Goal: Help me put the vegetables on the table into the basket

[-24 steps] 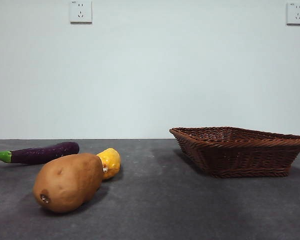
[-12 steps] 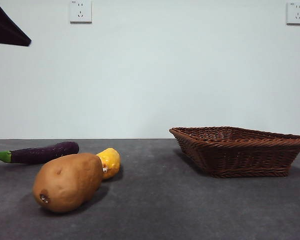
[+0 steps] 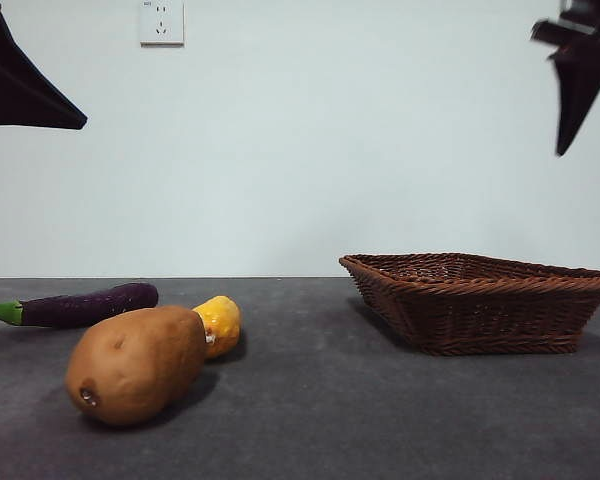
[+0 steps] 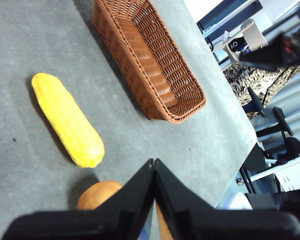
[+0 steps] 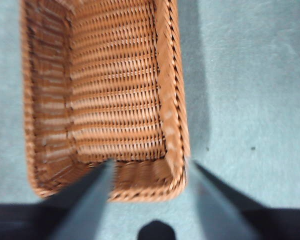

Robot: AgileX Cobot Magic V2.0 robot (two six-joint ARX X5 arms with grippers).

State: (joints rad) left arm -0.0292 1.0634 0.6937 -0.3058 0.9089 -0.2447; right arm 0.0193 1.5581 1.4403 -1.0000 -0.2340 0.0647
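Note:
A big tan potato (image 3: 137, 363) lies on the table (image 3: 310, 420) at the front left, close to the yellow lumpy vegetable (image 3: 220, 324) behind it. The purple eggplant (image 3: 80, 305) lies farther back left. The woven basket (image 3: 480, 300) stands empty at the right. My left gripper (image 4: 153, 164) is shut and empty, high above the potato (image 4: 97, 195) and the yellow vegetable (image 4: 67, 120); it shows as a black tip (image 3: 25, 85) in the front view. My right gripper (image 5: 150, 170) is open and empty, high above the basket (image 5: 105, 95), and shows top right in the front view (image 3: 588, 140).
A white wall with a socket (image 3: 161, 22) stands behind the table. The table's edge runs past the basket (image 4: 150, 60), with chairs and equipment (image 4: 270, 125) beyond it.
The left arm's black tip has come further into the top left corner. The right gripper has entered at the top right, above the basket. The vegetables and the basket have not moved.

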